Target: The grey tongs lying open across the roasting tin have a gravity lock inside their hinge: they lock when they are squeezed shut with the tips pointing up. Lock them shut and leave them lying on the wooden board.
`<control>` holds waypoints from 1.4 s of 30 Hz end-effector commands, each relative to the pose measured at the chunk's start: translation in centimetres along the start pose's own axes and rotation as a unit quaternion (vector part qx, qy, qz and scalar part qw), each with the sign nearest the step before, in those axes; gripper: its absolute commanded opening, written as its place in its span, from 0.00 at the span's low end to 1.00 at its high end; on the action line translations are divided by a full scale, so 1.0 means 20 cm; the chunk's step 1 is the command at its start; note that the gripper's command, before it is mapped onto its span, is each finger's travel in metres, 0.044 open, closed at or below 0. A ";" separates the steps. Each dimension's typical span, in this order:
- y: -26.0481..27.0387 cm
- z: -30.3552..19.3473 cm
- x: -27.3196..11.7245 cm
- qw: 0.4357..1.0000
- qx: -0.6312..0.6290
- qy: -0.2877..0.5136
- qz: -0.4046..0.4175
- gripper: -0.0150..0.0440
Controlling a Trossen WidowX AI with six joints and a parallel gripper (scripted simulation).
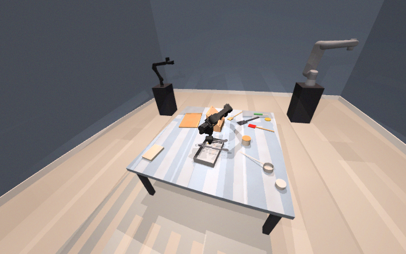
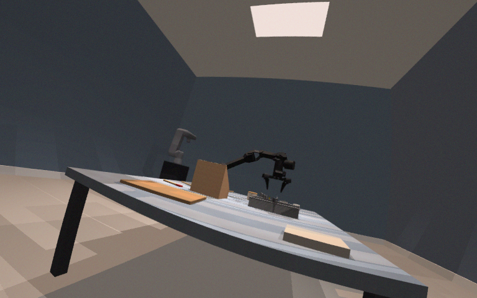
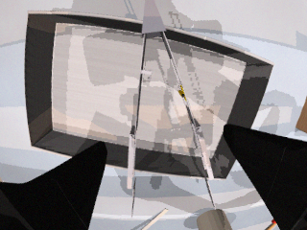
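Note:
The grey tongs [image 1: 213, 147] [image 3: 153, 21] lie open in a V across the roasting tin [image 1: 204, 163] [image 2: 274, 208] [image 3: 38, 72]. In the wrist view their hinge is at the top, past the far rim, and both arms spread downward across the near rim. One arm has a small yellow mark. My gripper [image 2: 274, 190] [image 3: 165, 139] is wide open and empty, pointing down above the tin. In the wrist view its fingers stand on either side of the tongs' arms, touching neither. The wooden board [image 1: 190, 120] [image 2: 161, 190] lies flat at the back left in the top view.
A wooden block [image 2: 208, 178] stands beside the board, near my arm. A pale slab [image 1: 153, 152] [image 2: 316, 240] lies left of the tin. An orange-topped jar [image 1: 246, 141] and a round strainer-like pan [image 1: 268, 167] stand to the right. A red-headed utensil [image 1: 251, 126] lies behind them.

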State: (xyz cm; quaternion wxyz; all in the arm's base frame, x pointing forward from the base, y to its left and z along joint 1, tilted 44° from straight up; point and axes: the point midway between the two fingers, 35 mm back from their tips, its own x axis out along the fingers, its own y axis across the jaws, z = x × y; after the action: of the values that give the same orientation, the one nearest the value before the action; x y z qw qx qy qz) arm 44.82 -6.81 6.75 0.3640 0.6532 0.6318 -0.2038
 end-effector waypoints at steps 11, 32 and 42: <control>0.00 0.01 0.13 1.000 0.003 -0.001 -0.003 1.00; 0.00 0.01 0.30 1.000 0.002 0.000 -0.003 1.00; 0.00 0.01 0.38 1.000 0.002 0.000 -0.003 1.00</control>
State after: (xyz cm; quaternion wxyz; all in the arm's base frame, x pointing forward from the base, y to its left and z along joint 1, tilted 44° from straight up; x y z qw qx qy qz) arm 45.73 -2.42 1.62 0.3653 0.6508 0.6325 -0.2074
